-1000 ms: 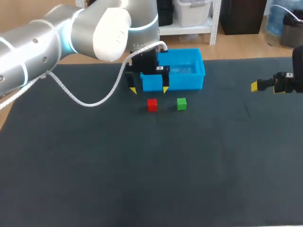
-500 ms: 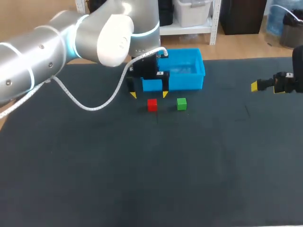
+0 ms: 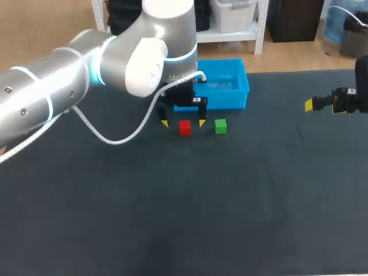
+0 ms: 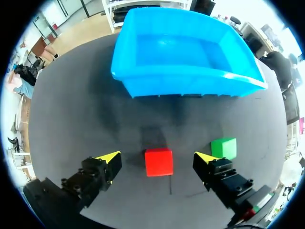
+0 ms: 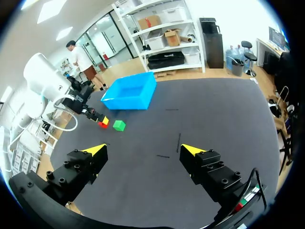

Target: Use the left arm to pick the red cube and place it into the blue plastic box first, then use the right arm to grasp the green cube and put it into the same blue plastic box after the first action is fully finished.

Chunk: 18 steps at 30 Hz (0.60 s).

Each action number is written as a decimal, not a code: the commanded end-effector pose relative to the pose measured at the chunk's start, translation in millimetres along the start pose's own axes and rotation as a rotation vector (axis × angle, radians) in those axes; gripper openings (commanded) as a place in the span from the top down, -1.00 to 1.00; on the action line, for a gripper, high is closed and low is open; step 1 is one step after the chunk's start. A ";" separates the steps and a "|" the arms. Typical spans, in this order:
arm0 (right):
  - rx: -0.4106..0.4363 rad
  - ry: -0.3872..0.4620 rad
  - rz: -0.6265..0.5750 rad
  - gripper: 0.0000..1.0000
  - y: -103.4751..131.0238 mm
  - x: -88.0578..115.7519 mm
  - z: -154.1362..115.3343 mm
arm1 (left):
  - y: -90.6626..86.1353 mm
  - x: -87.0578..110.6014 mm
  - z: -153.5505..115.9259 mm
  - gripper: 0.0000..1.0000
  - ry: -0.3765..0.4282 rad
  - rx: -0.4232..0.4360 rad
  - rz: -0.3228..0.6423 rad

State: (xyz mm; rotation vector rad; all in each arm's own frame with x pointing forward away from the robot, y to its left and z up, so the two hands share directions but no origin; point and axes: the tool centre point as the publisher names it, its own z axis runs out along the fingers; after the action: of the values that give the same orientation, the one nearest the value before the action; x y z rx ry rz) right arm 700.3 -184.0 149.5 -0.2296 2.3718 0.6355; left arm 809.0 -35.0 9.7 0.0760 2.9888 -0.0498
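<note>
Our left hand is spread wide, with the red cube sitting on the table between its fingers and neither tip touching it. The green cube is just beside the red one, and the blue plastic box is right ahead of both. Our right hand is released too, well apart near the table's edge.

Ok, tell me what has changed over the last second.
The left pincer has come down from in front of the blue box toward the table and now straddles the red cube, fingers open on either side, nothing gripped yet. The red cube, green cube, blue box and right pincer have not moved.
</note>
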 end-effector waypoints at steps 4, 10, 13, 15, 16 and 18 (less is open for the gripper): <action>-0.001 0.001 -0.001 -1.00 -0.6 0.0 -0.4 | -1.1 -1.9 7.0 -1.00 0.016 -0.001 -0.022; -0.001 0.001 -0.001 -1.00 -0.6 0.0 -0.4 | 1.0 -0.6 10.9 -1.00 0.027 -0.001 -0.037; -0.001 0.001 -0.001 -1.00 -0.6 0.0 -0.4 | 2.0 -0.8 11.4 -1.00 0.027 -0.004 -0.044; -0.001 0.001 -0.001 -1.00 -0.6 0.0 -0.4 | 2.4 -1.3 11.9 -1.00 0.026 -0.008 -0.040; -0.001 0.001 -0.001 -1.00 -0.6 0.0 -0.4 | 2.5 -1.5 12.0 -1.00 0.024 -0.009 -0.039; -0.001 0.001 -0.001 -1.00 -0.6 0.0 -0.4 | 2.5 -2.4 12.2 0.22 0.017 -0.016 -0.036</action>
State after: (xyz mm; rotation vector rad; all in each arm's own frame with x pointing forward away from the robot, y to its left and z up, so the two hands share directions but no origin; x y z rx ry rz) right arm 700.3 -184.0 149.5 -0.2296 2.3718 0.6355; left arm 810.5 -30.3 -2.2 0.0200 3.0062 -0.0385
